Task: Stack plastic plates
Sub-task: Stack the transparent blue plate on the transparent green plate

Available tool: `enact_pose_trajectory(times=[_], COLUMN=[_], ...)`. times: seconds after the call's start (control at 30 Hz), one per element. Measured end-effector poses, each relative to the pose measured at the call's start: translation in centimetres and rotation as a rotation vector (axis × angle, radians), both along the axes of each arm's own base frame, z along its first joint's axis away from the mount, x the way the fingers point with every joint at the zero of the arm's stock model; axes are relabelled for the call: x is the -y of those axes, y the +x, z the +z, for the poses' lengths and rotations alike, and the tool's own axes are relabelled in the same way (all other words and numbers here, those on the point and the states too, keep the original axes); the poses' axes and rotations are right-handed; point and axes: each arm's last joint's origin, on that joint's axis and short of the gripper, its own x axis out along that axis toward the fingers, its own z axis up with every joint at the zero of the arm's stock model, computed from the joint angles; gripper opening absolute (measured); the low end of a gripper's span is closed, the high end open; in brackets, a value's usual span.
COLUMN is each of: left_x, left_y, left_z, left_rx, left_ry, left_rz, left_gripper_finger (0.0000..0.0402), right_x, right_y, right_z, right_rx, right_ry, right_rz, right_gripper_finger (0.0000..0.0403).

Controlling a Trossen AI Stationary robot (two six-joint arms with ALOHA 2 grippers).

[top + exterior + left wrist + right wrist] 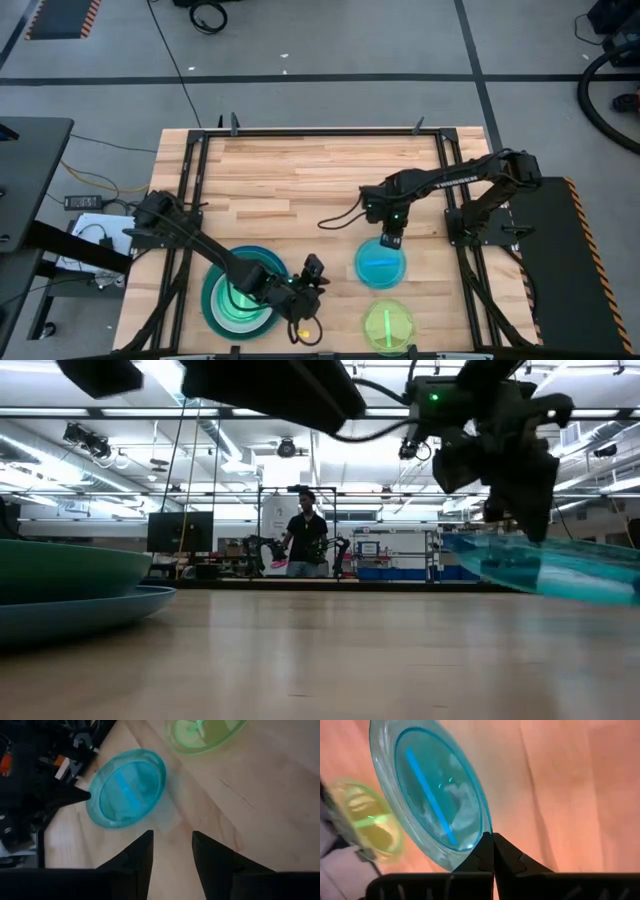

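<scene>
The only lettering is a pale word along the right arm [440, 180] over the tabletop's right half, too small to read.

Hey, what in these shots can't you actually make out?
- Plates under the teal plate: high view, left arm covers the stack; the count is unclear.
- Cyan plate: low view, the picture's right edge cuts it off.
- Lime-green plate: left wrist view, top edge crops it.
- Right hand grip on the cyan rim: fingertips hide the contact.

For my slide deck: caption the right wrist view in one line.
Right gripper fingers shut on the rim of a translucent cyan plate, tilted above the wooden table, with a lime-green plate beyond.
</scene>
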Motion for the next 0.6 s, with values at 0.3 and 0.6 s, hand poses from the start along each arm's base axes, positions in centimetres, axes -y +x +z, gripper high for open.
enact_pose_trajectory(times=[0.3, 0.6], left_x=[-1.5, -3.1], left_y=[2.4, 3.7], left_z=[-1.9, -1.5], left_rx=[-0.018, 0.005], left_ry=[0.142, 0.170], left_rz=[-0.119, -0.121], left_gripper_finger=[0.0142, 0.0142], right_x=[0.5, 0.6], right_y=[0.8, 1.3], right_z=[0.5, 0.5], right_rx=[0.052, 0.058], right_ry=[0.072, 0.073], right_rz=[-0.079, -0.189], right_gripper_finger=[0.0002, 0.0002])
